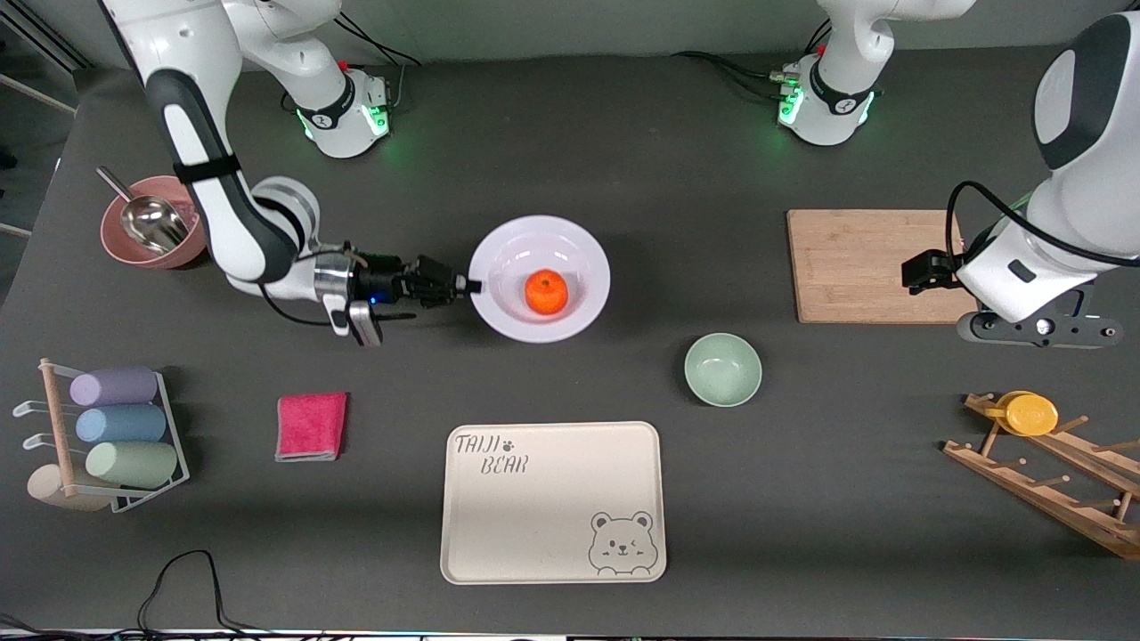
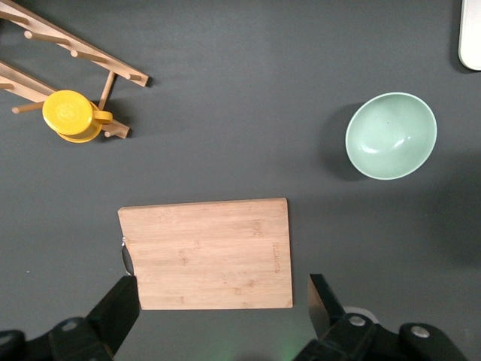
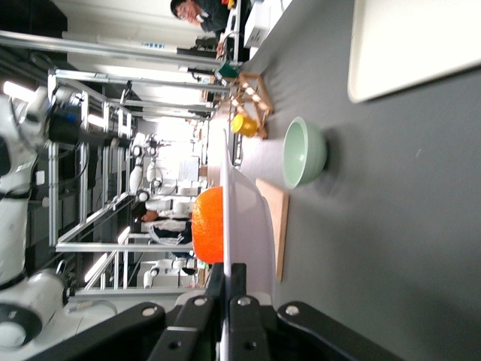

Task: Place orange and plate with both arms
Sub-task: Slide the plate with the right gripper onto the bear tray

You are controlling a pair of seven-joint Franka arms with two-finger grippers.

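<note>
The white plate is over the middle of the table with the orange resting in its centre. My right gripper is shut on the plate's rim at the edge toward the right arm's end. In the right wrist view the fingers pinch the thin rim of the plate, with the orange just past them. The plate is held well above the table. My left gripper is open and empty, up over the wooden cutting board.
A pale green bowl and a cream bear tray lie nearer the front camera than the plate. The cutting board and a wooden rack with a yellow mug are toward the left arm's end. A pink bowl with scoop, red cloth and cup rack are toward the right arm's end.
</note>
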